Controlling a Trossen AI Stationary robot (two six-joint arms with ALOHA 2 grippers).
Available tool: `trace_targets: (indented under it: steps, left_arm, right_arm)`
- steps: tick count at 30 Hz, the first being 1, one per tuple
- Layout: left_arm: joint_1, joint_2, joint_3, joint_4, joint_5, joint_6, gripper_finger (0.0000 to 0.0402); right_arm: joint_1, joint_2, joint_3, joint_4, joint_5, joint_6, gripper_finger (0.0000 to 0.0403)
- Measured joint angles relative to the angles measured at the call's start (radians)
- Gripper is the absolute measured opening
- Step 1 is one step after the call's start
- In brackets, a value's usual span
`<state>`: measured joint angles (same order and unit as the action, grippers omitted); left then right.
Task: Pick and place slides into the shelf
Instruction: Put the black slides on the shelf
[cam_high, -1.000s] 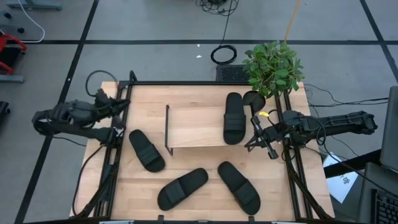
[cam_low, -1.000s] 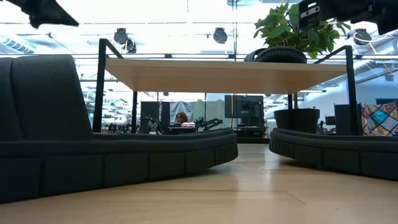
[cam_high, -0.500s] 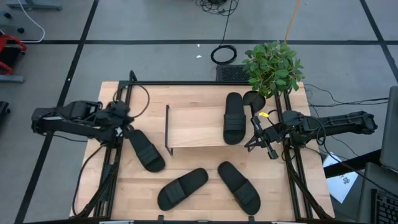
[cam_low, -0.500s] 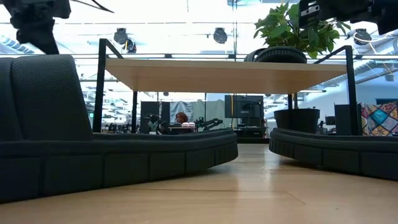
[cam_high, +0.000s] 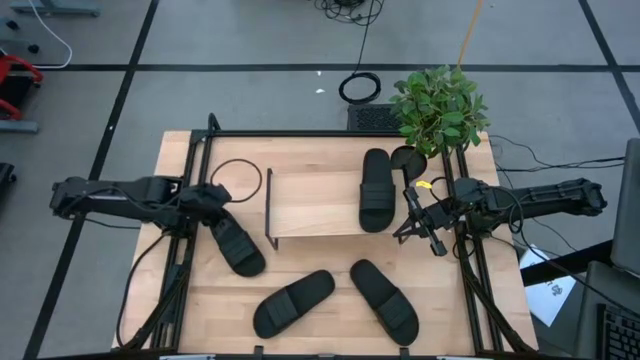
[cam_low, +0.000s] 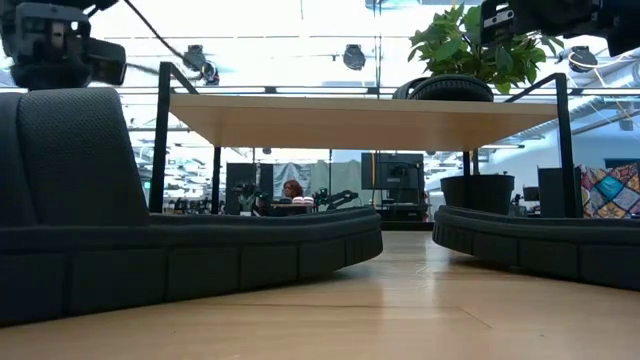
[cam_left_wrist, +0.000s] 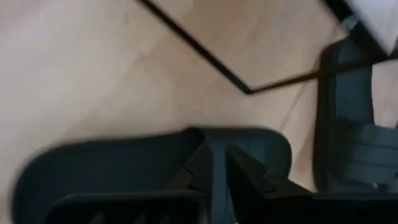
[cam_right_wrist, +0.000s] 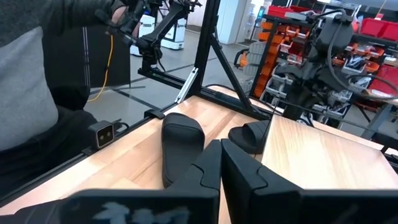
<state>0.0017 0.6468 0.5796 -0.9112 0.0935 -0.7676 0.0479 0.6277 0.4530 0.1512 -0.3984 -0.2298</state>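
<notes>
Three black slides lie on the table: a left one (cam_high: 236, 243), a near middle one (cam_high: 293, 302) and a near right one (cam_high: 384, 298). A fourth slide (cam_high: 376, 190) lies sole-down on the right part of the shelf's (cam_high: 310, 205) light wood top board. My left gripper (cam_high: 211, 203) is slightly open and stands close above the far end of the left slide (cam_left_wrist: 155, 155); in the low view the left gripper (cam_low: 60, 55) sits just over that slide's strap (cam_low: 70, 150). My right gripper (cam_high: 407, 215) is shut and waits beside the shelf's right end.
A potted plant (cam_high: 438, 105) stands at the table's far right corner, behind the shelf. My left arm's cable loop (cam_high: 238, 180) hangs over the table left of the shelf. Black frame rails (cam_high: 185, 260) run along the left and right table edges. Bare wood shows under the shelf (cam_low: 400, 260).
My left gripper has moved from the table's far left edge toward the right and near side and has come down over the far end of the left slide. Its cable loop has swung over the table beside the shelf. The slides have stayed where they were.
</notes>
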Motion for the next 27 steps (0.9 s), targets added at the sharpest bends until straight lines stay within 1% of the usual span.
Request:
trace_targets:
  steps: [3, 6, 12, 16, 18, 20, 23, 27]
  left_arm:
    - [0.0, 0.0, -0.028, 0.0, 0.042, -0.04, 0.0085]
    - [0.0, 0.0, -0.042, 0.002, 0.06, -0.061, 0.0137]
    - [0.0, 0.001, -0.043, 0.007, 0.021, -0.071, 0.0252]
    - [0.0, 0.001, -0.043, 0.001, 0.007, -0.073, 0.0309]
    - [0.0, 0.001, -0.044, -0.009, -0.016, -0.073, 0.0326]
    - [0.0, 0.001, -0.06, -0.001, -0.027, -0.082, 0.0335]
    - [-0.006, 0.002, -0.101, 0.021, -0.03, -0.097, 0.0336]
    - [-0.034, 0.001, -0.163, 0.099, 0.011, -0.088, 0.0326]
  right_arm:
    - [0.0, 0.0, 0.0, -0.001, 0.0, 0.0, 0.0]
    - [0.0, 0.0, 0.0, -0.004, 0.0, 0.0, 0.0]
    - [0.0, 0.0, 0.0, -0.006, 0.0, 0.0, 0.0]
    - [0.0, 0.0, 0.0, -0.006, 0.0, 0.0, 0.0]
    - [0.0, 0.0, 0.0, -0.006, 0.0, 0.0, 0.0]
    - [0.0, 0.0, 0.0, -0.006, 0.0, 0.0, 0.0]
    - [0.0, 0.0, 0.0, -0.006, 0.0, 0.0, 0.0]
    - [0.0, 0.0, 0.0, -0.006, 0.0, 0.006, 0.0]
